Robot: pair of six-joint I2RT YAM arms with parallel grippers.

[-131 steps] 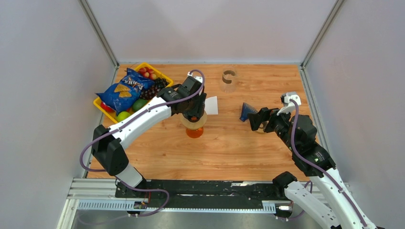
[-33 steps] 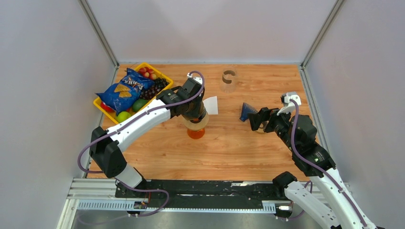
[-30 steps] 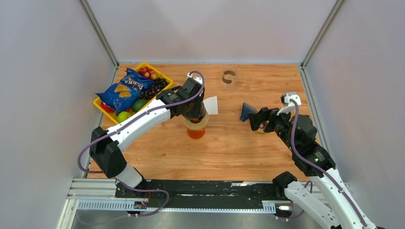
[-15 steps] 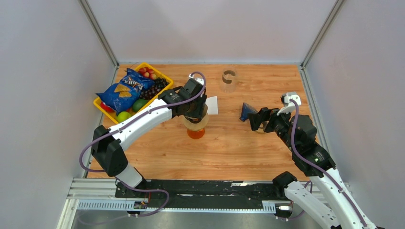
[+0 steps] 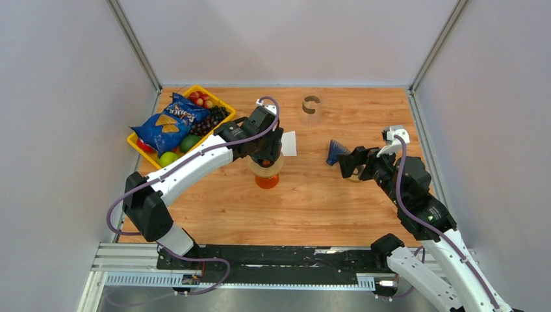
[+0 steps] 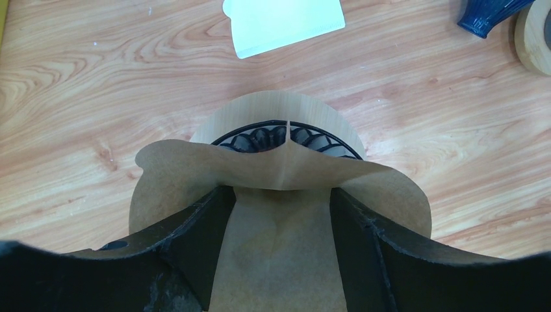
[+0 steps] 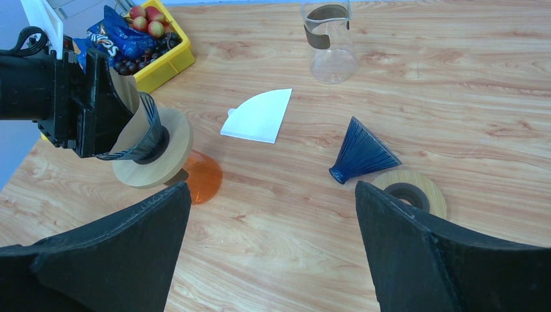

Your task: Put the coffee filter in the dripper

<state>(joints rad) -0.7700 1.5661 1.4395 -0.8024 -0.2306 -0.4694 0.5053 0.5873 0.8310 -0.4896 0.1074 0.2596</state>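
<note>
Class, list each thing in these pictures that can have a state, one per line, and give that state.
brown filter: opened out, resting in the dripper
dripper: standing, holding the brown filter
left hand: open, inside the brown filter
right hand: open, empty
white filter: folded flat on the table
blue cone: lying on its side
carafe: upright, empty
bin: filled

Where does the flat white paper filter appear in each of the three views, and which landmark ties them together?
Top external: the white filter lies mid-table, left of the blue cone.
Left wrist: at the top edge, centre, beyond the brown filter.
Right wrist: upper middle, below-left of the glass carafe.
Shared landmark: the blue cone, to the right of it in every view.
</note>
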